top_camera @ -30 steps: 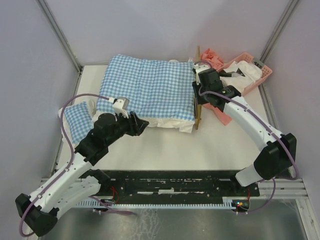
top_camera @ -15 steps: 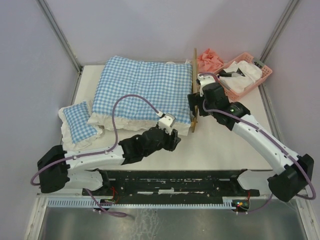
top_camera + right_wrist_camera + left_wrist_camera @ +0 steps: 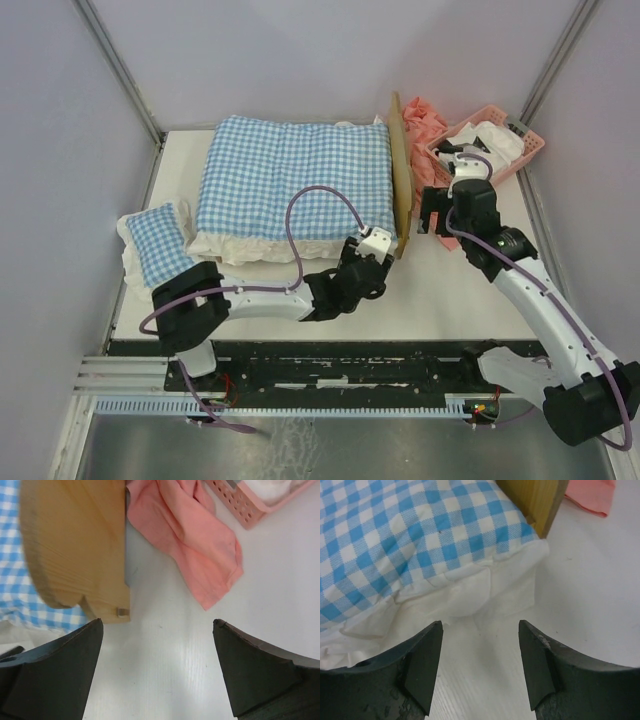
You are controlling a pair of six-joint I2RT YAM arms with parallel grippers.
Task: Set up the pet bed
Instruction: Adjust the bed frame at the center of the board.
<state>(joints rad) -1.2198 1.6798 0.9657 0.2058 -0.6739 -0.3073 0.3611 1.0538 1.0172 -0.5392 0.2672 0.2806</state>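
The pet bed shows mostly as its light-wood headboard (image 3: 402, 175), standing on edge at the right end of the blue-and-white checked cushion (image 3: 295, 180) that lies over the frame. My left gripper (image 3: 381, 262) is open, low over the table, just in front of the cushion's front right corner (image 3: 395, 535), its white frill (image 3: 485, 590) and the wooden leg (image 3: 535, 500). Nothing lies between the jaws of this gripper (image 3: 480, 665). My right gripper (image 3: 432, 222) is open, right of the headboard (image 3: 75, 545) and clear of it. That gripper (image 3: 157, 670) holds nothing.
A pink cloth (image 3: 420, 120) lies crumpled behind and to the right of the headboard, also (image 3: 190, 540). The pink basket (image 3: 527, 158) with white items sits at the back right, its wall (image 3: 235, 502) showing. A small checked pillow (image 3: 160, 245) lies at the left.
My left arm swung right along the cushion's front edge to its right corner. My right gripper let go of the headboard, opened wide and backed off to the right.
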